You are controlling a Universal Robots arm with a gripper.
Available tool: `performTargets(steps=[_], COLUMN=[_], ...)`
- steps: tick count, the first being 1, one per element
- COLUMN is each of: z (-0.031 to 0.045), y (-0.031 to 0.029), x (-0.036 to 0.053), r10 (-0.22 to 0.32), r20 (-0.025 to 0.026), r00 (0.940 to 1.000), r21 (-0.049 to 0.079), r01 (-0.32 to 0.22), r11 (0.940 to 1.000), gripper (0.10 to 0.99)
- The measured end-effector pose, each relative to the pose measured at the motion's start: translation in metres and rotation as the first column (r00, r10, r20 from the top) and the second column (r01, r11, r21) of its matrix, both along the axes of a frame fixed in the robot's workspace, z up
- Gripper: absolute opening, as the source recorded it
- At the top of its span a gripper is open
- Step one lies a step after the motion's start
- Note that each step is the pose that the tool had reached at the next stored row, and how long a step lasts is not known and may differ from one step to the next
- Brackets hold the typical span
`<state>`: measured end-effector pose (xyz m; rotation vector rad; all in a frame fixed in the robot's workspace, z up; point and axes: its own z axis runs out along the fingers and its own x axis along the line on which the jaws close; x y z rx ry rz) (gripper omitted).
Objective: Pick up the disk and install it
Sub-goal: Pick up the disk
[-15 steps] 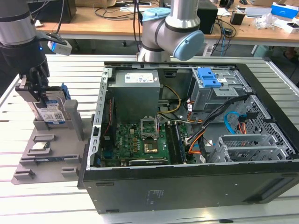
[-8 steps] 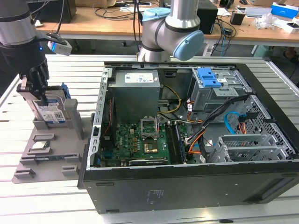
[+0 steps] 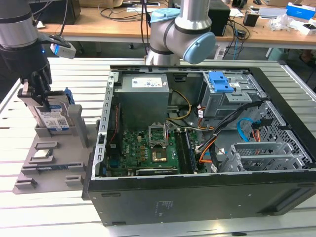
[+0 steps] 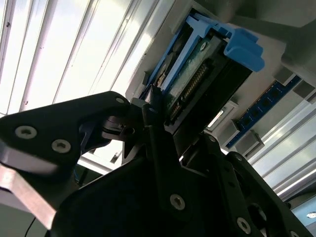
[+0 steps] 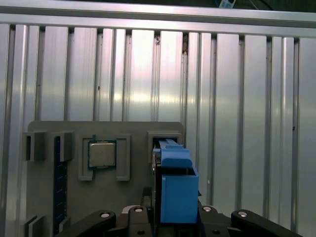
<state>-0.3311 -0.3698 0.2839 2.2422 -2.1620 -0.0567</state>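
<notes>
The disk (image 3: pixel 54 118) stands on edge in a slot at the back of a grey tray (image 3: pixel 49 163), at the exterior view's left. Its white-and-blue label faces the exterior camera and its blue rail runs round the edge. The gripper (image 3: pixel 37 101) comes down on it from above, and the jaws are drawn in narrow on the disk's upper end, gripping it from both sides. Its lower end still sits in the slot.

In the second wrist view the disk (image 4: pixel 197 74) runs away from the gripper (image 4: pixel 182 118), with one black finger (image 4: pixel 150 116) lying flat against its side. In the first wrist view the blue rail of the disk (image 5: pixel 175 187) rises between the gripper's black links.

A small square chip (image 5: pixel 102 154) lies flat in its own recess of the tray, beside the disk's slot but apart from it. The tray rests on a slatted metal counter (image 3: pixel 29 217).

An open computer case (image 3: pixel 197 197) lies just beside the tray, toward the exterior view's right. In its far corner is a grey drive bay (image 3: pixel 232 98) topped by a blue latch (image 3: pixel 220 81), well apart from the disk. The arm (image 3: pixel 182 34) rises behind the case.
</notes>
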Motion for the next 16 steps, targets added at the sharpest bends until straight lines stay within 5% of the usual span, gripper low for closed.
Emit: performTargets(steps=[7,16], z=[0.0004,0.0114], y=[0.0000,0.0003], x=[0.0001,0.0000], r10=[0.000,0.000], r20=[0.0005,0.0001], r00=[1.0000,1.0000], r21=[0.000,0.000], r01=[0.000,0.000], r11=[1.0000,1.0000], gripper=[0.365,0.365])
